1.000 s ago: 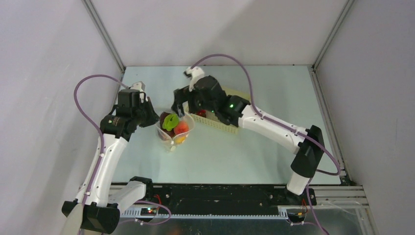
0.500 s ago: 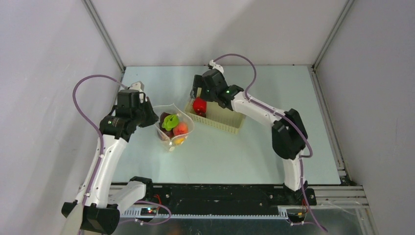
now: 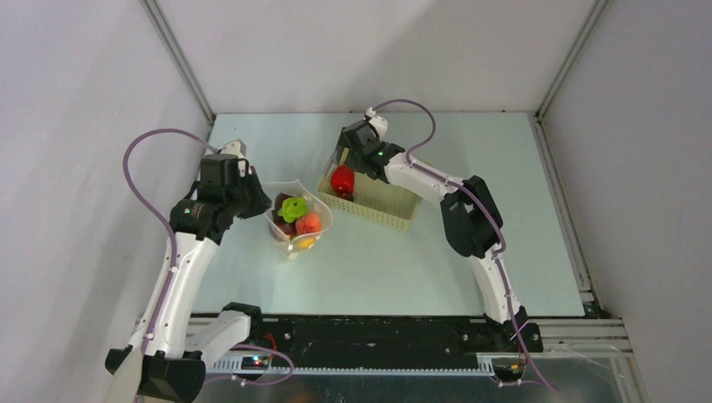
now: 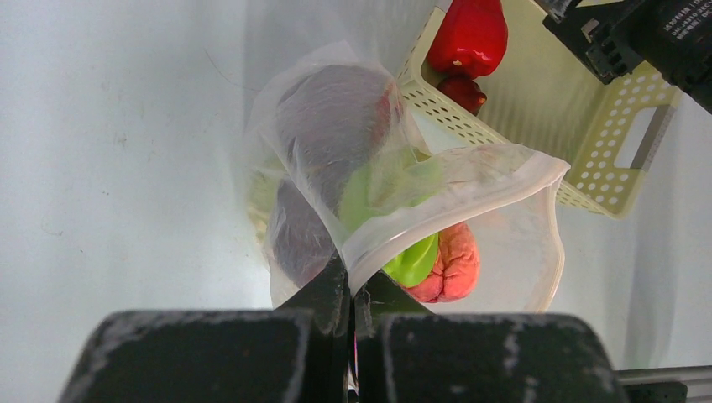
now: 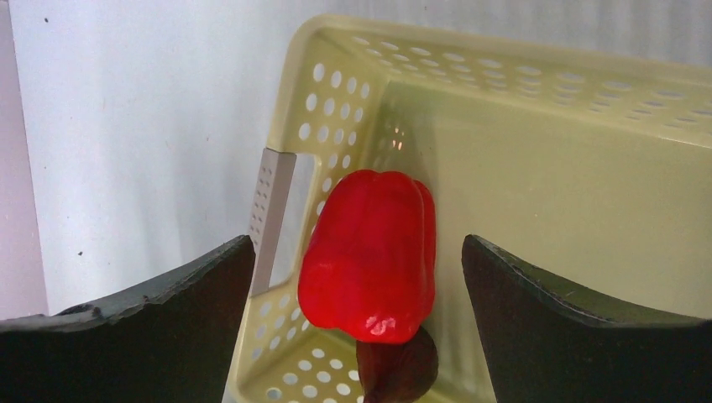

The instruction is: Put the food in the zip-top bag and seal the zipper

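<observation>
L fingers (image 4: 348, 292) clamp bag (image 4: 525, 252) rim; R fingers (image 3: 347, 155) wide, empty; 2 food pcs (image 5: 369, 252) in basket (image 5: 537, 67).

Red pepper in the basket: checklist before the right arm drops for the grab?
1. Right jaws open, red pepper roughly centred between them: ok.
2. Pepper lying uncovered in the basket: ok.
3. Dark piece touching the pepper's lower end, may get dragged along: not ok.
4. Jaw clearance to the basket's end wall: cannot tell.
5. Left jaws shut on the zip-top bag rim: ok.
6. Bag mouth open: ok.
</observation>
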